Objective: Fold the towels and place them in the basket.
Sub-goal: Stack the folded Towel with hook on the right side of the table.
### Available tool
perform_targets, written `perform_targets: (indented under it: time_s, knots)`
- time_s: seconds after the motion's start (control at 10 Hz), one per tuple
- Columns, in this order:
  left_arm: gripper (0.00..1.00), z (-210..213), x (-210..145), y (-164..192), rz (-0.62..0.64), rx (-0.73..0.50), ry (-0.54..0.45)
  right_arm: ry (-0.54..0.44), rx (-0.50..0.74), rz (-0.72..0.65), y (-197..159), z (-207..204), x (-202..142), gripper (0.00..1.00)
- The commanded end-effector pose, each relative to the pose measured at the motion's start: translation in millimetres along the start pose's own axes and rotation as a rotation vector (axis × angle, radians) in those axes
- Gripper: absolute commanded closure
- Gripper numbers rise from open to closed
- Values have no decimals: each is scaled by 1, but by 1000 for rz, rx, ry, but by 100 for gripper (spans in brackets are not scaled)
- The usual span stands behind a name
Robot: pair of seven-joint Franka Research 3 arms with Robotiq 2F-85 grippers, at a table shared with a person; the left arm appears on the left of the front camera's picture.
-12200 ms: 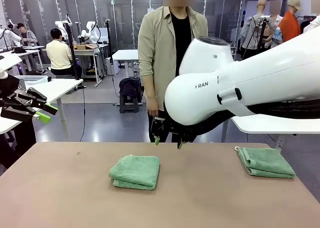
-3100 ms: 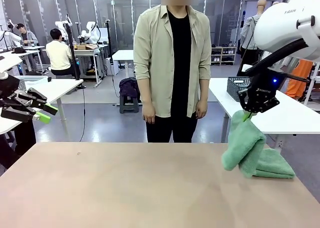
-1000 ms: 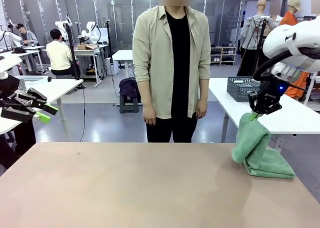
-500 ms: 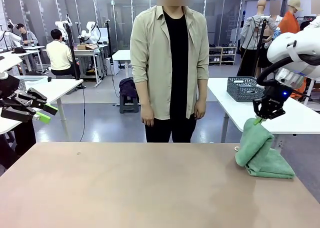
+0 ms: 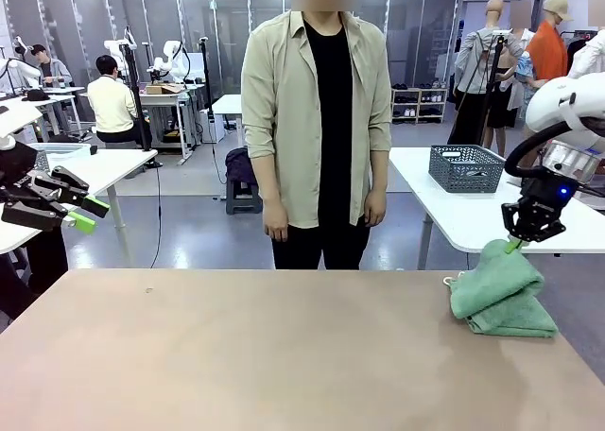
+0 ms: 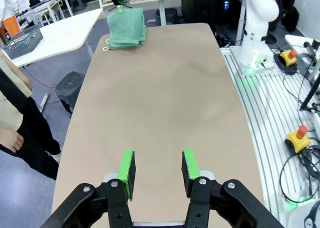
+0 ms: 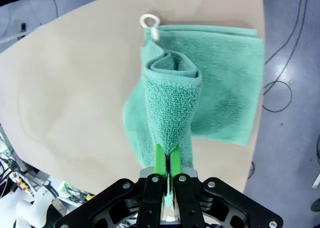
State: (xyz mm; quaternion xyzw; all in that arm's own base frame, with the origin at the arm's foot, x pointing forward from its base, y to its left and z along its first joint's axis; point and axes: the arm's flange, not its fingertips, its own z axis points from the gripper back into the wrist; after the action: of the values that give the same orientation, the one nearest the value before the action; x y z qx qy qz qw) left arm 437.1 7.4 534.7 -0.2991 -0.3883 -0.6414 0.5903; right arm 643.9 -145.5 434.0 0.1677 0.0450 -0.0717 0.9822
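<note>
1. Right arm reaches in from the right edge, wrist bent down; right gripper [image 5: 515,245] points at the table — jaws pinched tight on a towel [image 5: 496,284].
2. Left gripper [image 6: 158,168] hovers level above the table — fingers apart, holding nothing.

No legible text, label, brand, number or sign found on inspection. Any print on the robot arms, on the background equipment and on the far tables is too small or blurred to read.
</note>
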Motion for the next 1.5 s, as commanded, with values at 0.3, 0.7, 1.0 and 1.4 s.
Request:
perform_targets:
  time_s: [0.3, 0.7, 1.0, 1.4]
  knots:
    - [50, 0, 2, 0, -8, 7, -13, -5, -108, 56, -21, 5, 25, 76]
    - [50, 0, 2, 0, -8, 7, -13, 24, -122, 48, -20, 14, 15, 37]
    - [50, 0, 2, 0, -8, 7, -13, 73, -117, 17, -3, 19, 0, 18]
    - [50, 0, 2, 0, -8, 7, -13, 92, -115, -41, 73, 40, -86, 18]
